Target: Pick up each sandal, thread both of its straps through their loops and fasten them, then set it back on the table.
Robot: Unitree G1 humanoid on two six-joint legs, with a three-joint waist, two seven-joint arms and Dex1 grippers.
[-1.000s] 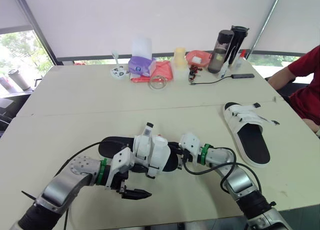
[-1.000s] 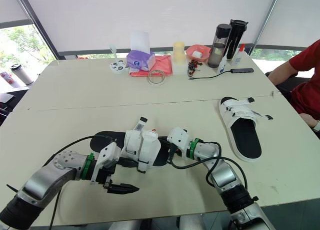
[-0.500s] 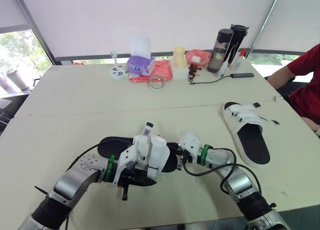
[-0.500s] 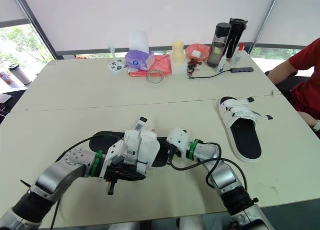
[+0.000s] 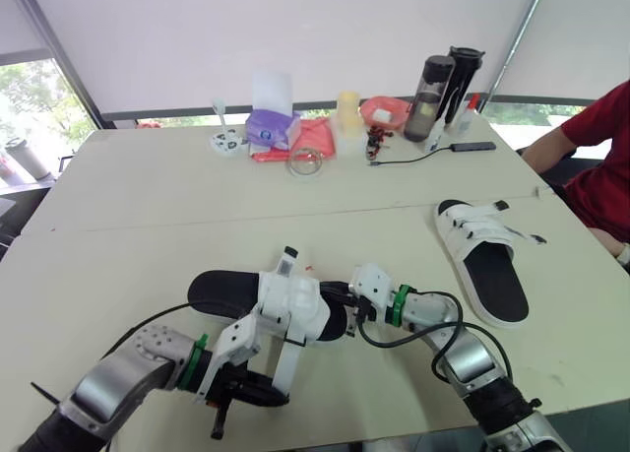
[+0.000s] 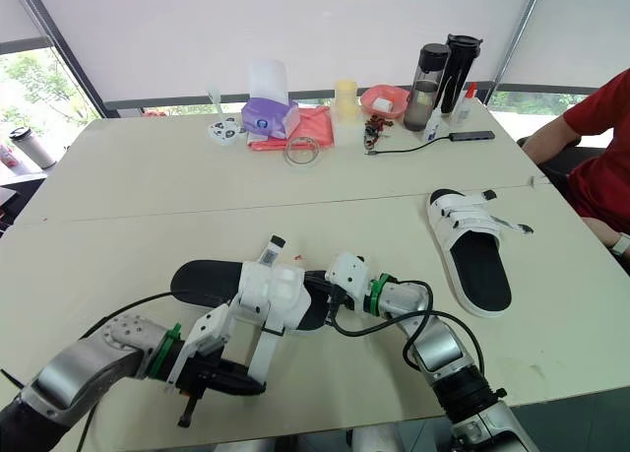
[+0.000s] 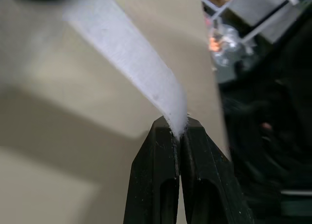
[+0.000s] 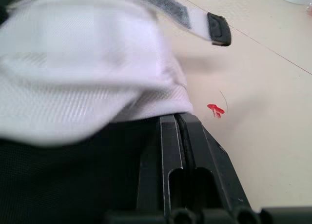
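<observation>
A sandal with a black sole and white upper (image 5: 285, 299) lies at the table's front middle. My left gripper (image 5: 276, 391) is near the front edge, shut on the end of its white strap (image 5: 287, 354), which stretches from the upper down to the fingers. In the left wrist view the fingertips (image 7: 168, 136) pinch the strap's tip (image 7: 178, 119). My right gripper (image 5: 335, 296) is shut, its tips pressed against the sandal's right side under the edge of the upper (image 8: 97, 63). The second sandal (image 5: 487, 260) lies flat at the right.
Along the table's back stand a purple tissue box (image 5: 273, 127), a red cloth, a glass jar (image 5: 305, 162), a yellow cup, a red bowl, two dark bottles (image 5: 433, 97) and a phone on a cable (image 5: 477, 147). A person in red (image 5: 596, 166) sits at the right edge.
My left gripper, open beside the sandal a second ago, went in to the upper, shut on the strap and drew it out toward the front edge. The right gripper has stayed put.
</observation>
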